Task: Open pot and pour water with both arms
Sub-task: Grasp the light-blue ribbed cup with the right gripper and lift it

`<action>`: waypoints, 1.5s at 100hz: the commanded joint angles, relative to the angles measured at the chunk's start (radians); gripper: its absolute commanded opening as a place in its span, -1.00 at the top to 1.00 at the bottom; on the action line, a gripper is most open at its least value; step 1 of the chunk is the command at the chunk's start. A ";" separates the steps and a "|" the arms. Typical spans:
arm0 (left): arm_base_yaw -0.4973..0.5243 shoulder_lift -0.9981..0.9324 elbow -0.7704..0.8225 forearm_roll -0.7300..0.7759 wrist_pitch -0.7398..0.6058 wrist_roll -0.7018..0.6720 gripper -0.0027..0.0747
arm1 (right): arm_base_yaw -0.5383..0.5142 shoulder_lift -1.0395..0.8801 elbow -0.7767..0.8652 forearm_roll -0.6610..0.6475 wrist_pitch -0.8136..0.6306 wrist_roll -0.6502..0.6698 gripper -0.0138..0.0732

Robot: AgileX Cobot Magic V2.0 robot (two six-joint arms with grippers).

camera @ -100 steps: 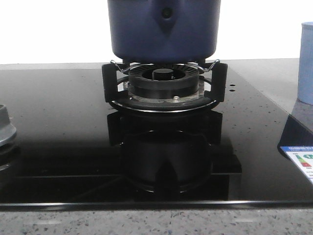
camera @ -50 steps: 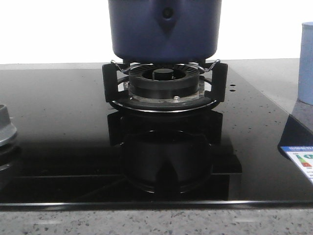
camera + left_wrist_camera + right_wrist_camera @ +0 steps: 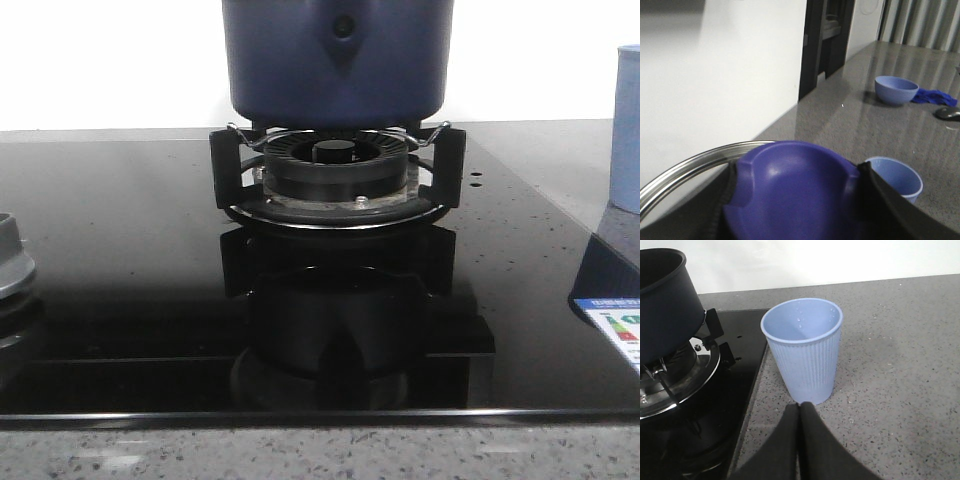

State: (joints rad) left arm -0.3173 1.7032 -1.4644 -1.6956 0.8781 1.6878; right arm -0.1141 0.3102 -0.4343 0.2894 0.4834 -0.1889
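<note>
Front view, pot (image 3: 337, 60): navy, upright on burner grate (image 3: 337, 170) of black glass hob (image 3: 120, 270).
Left claw (image 3: 795, 200): fingers (image 3: 885, 200) clamped on purple lid knob (image 3: 790, 190); steel lid rim (image 3: 685, 167) behind.
Right claw (image 3: 800, 440): fingers pressed together, empty, above desk (image 3: 900, 365), just short of pale blue cup (image 3: 804, 350).
Cup: beside hob, right of pot.

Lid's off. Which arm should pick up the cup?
Right. The right gripper sits directly before the cup, empty, with its fingers together. The left gripper is clamped on the lid.
</note>
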 commanded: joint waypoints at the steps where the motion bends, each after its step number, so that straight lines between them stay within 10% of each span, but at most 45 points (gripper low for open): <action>1: 0.027 -0.107 -0.044 -0.035 0.050 -0.054 0.46 | 0.001 0.018 -0.038 0.001 -0.087 -0.011 0.83; 32: 0.127 -0.255 -0.033 0.225 0.122 -0.294 0.41 | 0.001 0.018 -0.038 0.001 -0.148 -0.011 0.65; 65: 0.186 -0.406 0.072 0.225 0.119 -0.295 0.41 | 0.001 0.051 -0.038 0.001 -0.212 -0.011 -0.83; 150: 0.197 -0.482 0.154 0.228 0.101 -0.295 0.41 | 0.168 0.639 -0.038 -0.068 -0.759 -0.053 -0.83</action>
State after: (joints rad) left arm -0.1222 1.2539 -1.2803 -1.3730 0.9961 1.4012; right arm 0.0530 0.9104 -0.4343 0.2294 -0.1463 -0.2272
